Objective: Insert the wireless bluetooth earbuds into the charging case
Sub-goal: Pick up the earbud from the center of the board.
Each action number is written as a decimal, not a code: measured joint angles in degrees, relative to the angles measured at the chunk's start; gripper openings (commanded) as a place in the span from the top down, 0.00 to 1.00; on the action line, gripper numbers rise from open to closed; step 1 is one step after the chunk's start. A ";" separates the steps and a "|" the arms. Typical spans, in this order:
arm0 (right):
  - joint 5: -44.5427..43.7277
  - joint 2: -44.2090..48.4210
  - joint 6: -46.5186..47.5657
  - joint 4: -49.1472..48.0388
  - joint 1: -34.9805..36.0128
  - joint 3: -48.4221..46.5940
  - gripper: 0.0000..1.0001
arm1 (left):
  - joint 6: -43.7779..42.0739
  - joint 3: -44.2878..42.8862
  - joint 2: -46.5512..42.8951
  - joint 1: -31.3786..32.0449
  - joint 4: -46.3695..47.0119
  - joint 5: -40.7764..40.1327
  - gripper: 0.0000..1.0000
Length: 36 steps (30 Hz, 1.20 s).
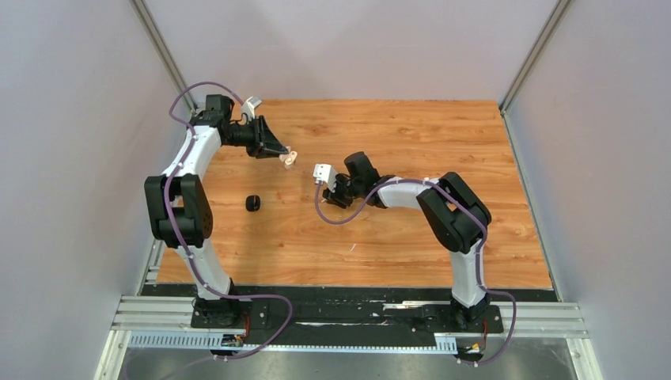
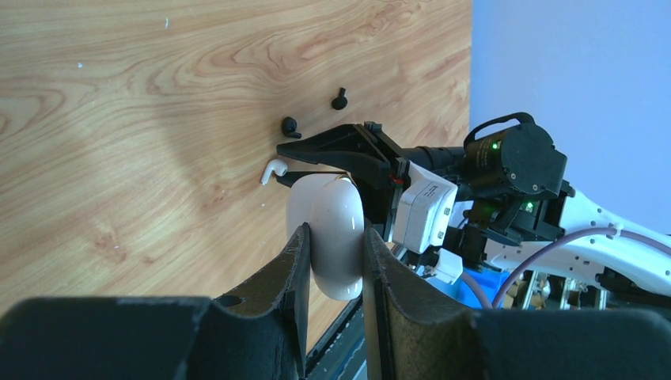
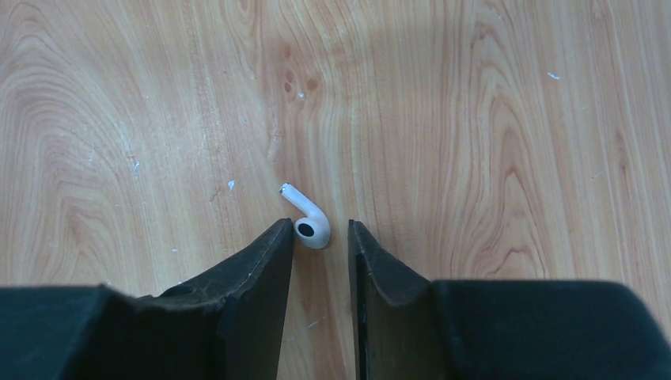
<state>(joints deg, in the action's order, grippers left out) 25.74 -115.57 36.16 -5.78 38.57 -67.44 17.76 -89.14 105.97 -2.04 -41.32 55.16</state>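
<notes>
While the left claw [image 2: 335, 234] is clenched on a white case [image 2: 331, 265], holding it above the table [image 2: 119, 119], the right claw [image 3: 320, 229] stands released, with its fingers parted and their tips down near the wood. A white earbud [image 3: 307, 218] lies on the table at the mouth of that gap, just beside the finger at its 9 o'clock. Its stem points toward 11 o'clock. Whether it touches the finger I cannot tell.

Seen from the left wrist, a black earbud [image 2: 290, 127] lies on the table at 1 o'clock of the white one, and a second black earbud [image 2: 339, 98] lies further the same way. From above, a black case [image 1: 252, 203] sits at 7 o'clock of the left claw, well apart from it.
</notes>
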 measured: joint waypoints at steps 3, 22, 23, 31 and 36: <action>0.68 -0.48 0.07 0.76 0.00 -0.76 0.70 | 0.02 0.00 0.17 0.00 0.02 0.00 1.00; 0.48 -1.79 -1.01 6.36 0.00 -4.63 0.68 | 0.15 0.00 0.31 0.00 0.02 -0.04 1.00; 0.26 -1.77 -1.14 6.38 0.00 -4.66 0.66 | 0.17 0.00 0.31 0.00 0.02 -0.07 1.00; -2.49 -1.79 -4.61 6.45 0.04 -4.96 0.66 | 0.20 0.00 0.33 0.00 0.09 -0.11 1.00; -4.00 -1.79 -6.32 6.45 0.33 -5.05 0.68 | 0.37 0.00 0.87 0.00 0.39 -0.11 1.00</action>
<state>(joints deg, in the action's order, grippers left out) 21.74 -117.36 29.85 0.67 38.89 -72.49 18.13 -89.14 106.85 -2.04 -40.93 55.05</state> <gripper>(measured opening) 0.329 0.324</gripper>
